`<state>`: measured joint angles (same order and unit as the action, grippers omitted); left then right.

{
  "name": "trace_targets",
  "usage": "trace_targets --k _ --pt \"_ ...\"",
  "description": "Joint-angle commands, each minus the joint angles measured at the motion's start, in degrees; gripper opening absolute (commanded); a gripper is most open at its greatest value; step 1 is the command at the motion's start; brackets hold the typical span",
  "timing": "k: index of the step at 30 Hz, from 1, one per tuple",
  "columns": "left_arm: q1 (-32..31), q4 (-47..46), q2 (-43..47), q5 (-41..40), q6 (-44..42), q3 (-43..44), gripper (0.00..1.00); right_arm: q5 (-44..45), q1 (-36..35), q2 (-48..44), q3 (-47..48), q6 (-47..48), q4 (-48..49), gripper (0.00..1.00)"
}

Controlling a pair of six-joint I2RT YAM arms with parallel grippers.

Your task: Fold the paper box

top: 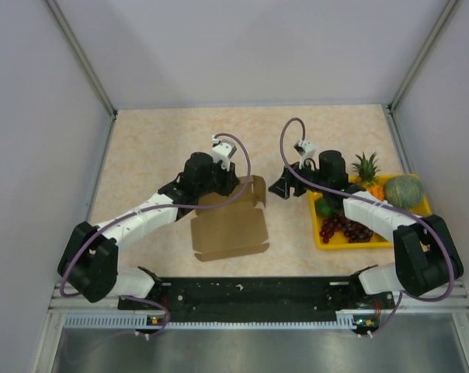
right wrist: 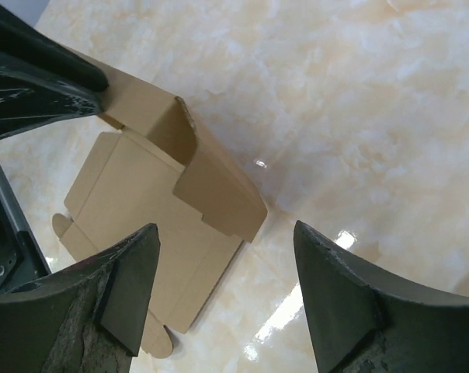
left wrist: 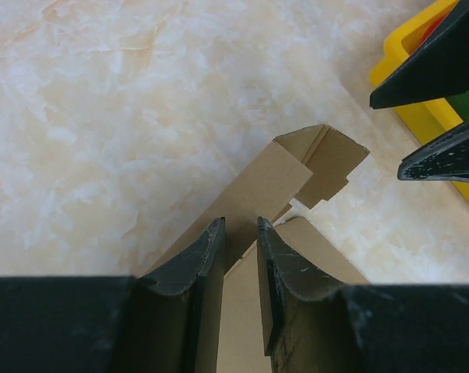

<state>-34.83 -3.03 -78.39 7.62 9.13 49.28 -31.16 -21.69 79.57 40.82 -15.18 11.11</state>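
Paper box (top: 231,229) beside fruit tray (top: 357,245)

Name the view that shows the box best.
Right wrist: close, it shows the box with raised wall, panel and tabs. Top external: small, partly under the left arm. Left wrist: only one raised flap.

From above, the left arm (top: 141,214) covers the paper box's (top: 231,229) 11 o'clock corner, and the right arm (top: 370,210) hides part of the green fruit (top: 324,208) on the yellow tray (top: 359,244). From the left wrist, the tray runs off the frame at 2 o'clock. It is unclear whether the left gripper (left wrist: 240,227) actually pinches the paper box.
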Motion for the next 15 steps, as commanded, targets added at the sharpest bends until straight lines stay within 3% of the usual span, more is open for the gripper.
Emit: trace_targets --k 1,4,6,11,15 --pt "-0.9 -0.5 1.9 0.2 1.2 -2.2 0.27 -2.0 -0.6 -2.6 -0.7 5.3 4.7 0.7" --pt "-1.0 -0.4 2.5 0.2 1.5 -2.8 0.27 7.0 -0.6 0.0 3.2 4.3 0.9 0.64" --pt "-1.0 -0.3 3.0 0.1 1.5 -3.1 0.27 10.7 -0.5 2.5 6.0 1.9 -3.7 0.53" --pt "-1.1 -0.2 3.8 -0.1 1.6 -3.9 0.27 7.3 -0.9 9.9 10.3 -2.4 -2.3 0.4" --pt "-1.3 -0.4 4.3 0.0 1.9 -4.6 0.27 5.9 -2.9 12.8 11.5 -5.2 -1.5 0.39"
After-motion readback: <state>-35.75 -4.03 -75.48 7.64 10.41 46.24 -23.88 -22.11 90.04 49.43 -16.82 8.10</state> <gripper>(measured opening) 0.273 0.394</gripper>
